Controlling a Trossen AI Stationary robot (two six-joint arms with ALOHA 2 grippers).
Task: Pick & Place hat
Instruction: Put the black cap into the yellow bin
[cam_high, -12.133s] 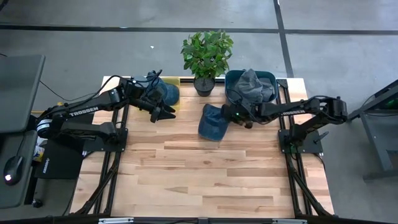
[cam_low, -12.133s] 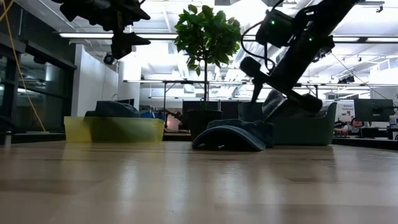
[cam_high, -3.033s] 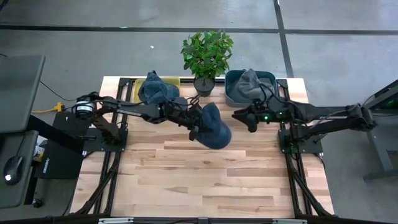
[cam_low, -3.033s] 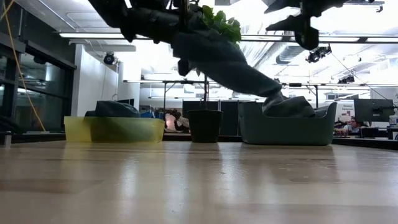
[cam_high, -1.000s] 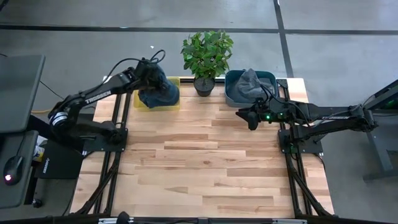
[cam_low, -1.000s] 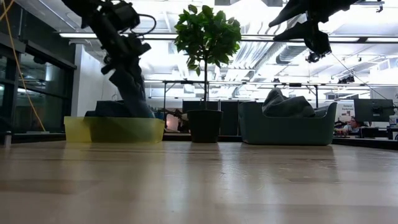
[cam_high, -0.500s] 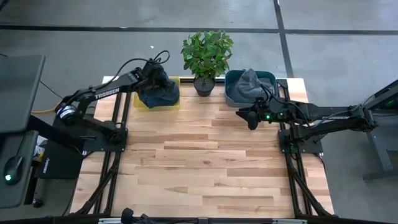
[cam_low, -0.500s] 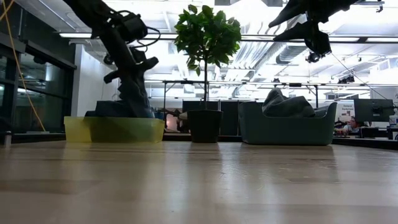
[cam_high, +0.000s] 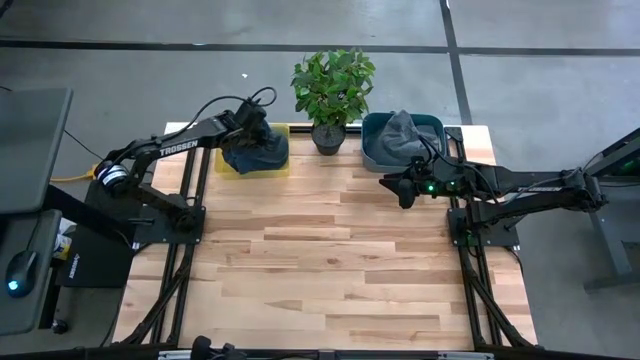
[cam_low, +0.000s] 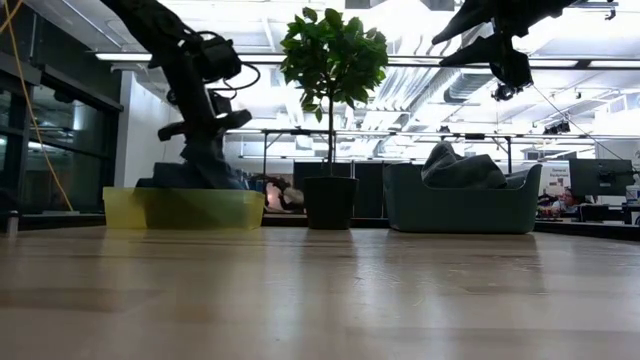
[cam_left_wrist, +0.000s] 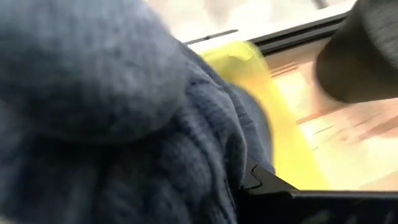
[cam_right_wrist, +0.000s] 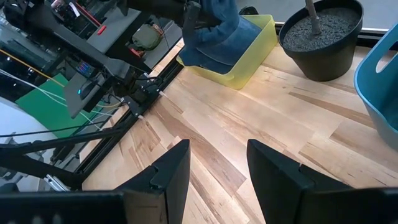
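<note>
At the table's (cam_high: 330, 260) far left corner: left gripper (cam_high: 252, 133) just above the yellow bin (cam_high: 284, 165), jaws pressed together on the dark blue hat (cam_high: 262, 152). Hat resting in the bin on top of other dark blue fabric, bulging above the rim; from table level, seen as a dark column (cam_low: 205, 160) rising out of the translucent yellow bin (cam_low: 185, 208) up to the gripper (cam_low: 205, 135). Through the left wrist camera, knitted blue hat (cam_left_wrist: 112, 118) filling most of the picture, yellow bin wall (cam_left_wrist: 280, 143) just beside it.

Along the far edge, between the two bins: potted plant (cam_high: 333, 92) in a dark pot. At the far right corner: teal bin (cam_high: 372, 152) holding a heap of grey hats (cam_high: 402, 132), piled above the rim.

Right gripper (cam_high: 396, 187) hovering well above the boards just in front of the teal bin, near the right edge, jaws spread and holding nothing; both dark fingers (cam_right_wrist: 168, 171) visible through the right wrist camera with bare wood between them, yellow bin (cam_right_wrist: 249, 53) and blue hat (cam_right_wrist: 211, 31) well beyond, plant pot (cam_right_wrist: 320, 37) alongside.

Elsewhere on the light wooden table top, only bare planks.
</note>
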